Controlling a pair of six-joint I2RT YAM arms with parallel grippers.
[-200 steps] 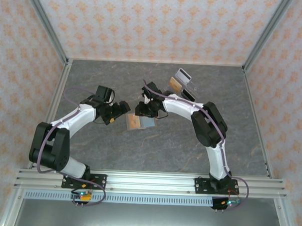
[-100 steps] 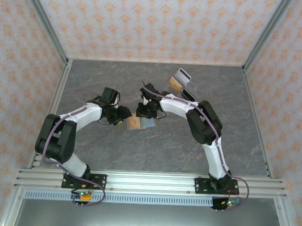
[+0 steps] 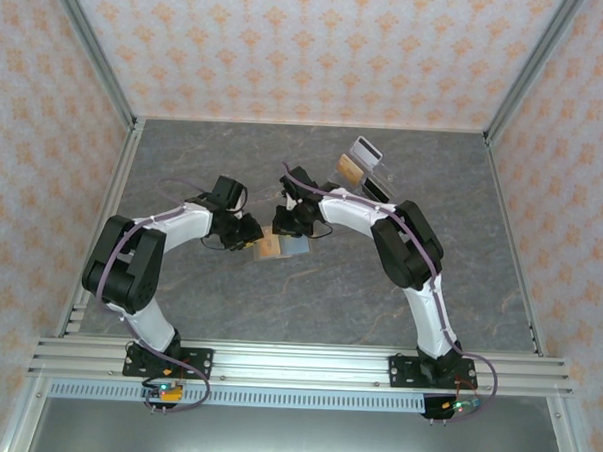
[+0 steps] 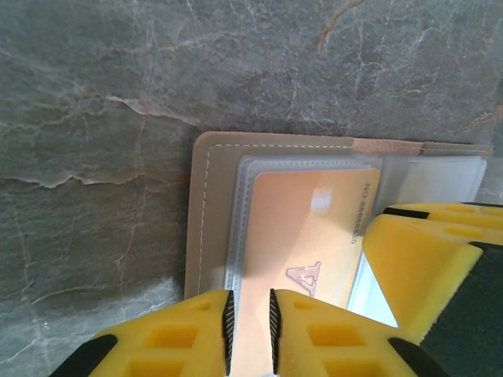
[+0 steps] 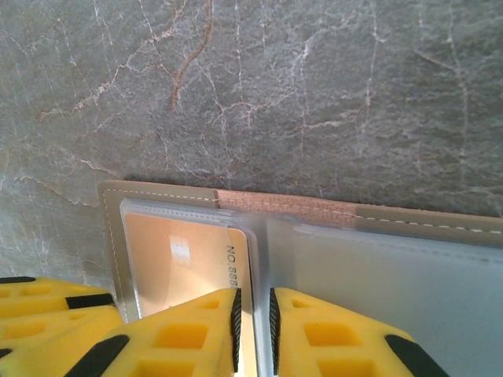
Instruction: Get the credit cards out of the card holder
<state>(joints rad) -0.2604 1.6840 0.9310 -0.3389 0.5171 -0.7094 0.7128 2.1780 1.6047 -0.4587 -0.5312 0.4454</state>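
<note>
**Top view.** A flat taupe-grey bifold card holder (image 3: 299, 248) lies open on the grey marbled tabletop (image 3: 328, 307), between the two arms. An orange-yellow plastic credit card (image 3: 269, 248) sits in the half nearer the left arm. The left gripper (image 3: 249, 236) and right gripper (image 3: 287, 223) are both down at the card holder, very near each other. Risk: the fingers collide, since both work the same small patch. A clear acrylic slanted stand (image 3: 369, 161) is well apart, toward the back.

**Left wrist view.** Risk: the credit card (image 4: 306, 228) lies under a clear plastic sleeve (image 4: 240, 236). A pull that catches sleeve and card together would likely drag the whole card holder (image 4: 206, 212). Left gripper (image 4: 250, 302): jaws nearly together with only a thin slit between them, tips at the card's near edge. Whether they clamp it cannot be told. A yellow finger (image 4: 424, 267) of the other arm is just beside.

**Right wrist view.** Risk: if these tips slip, the card holder (image 5: 354, 210) could slide. Right gripper (image 5: 253, 302): jaws nearly closed, tips at the sleeve edge beside the credit card (image 5: 181, 251), near the fold. Whether it grips or only presses cannot be told.
</note>
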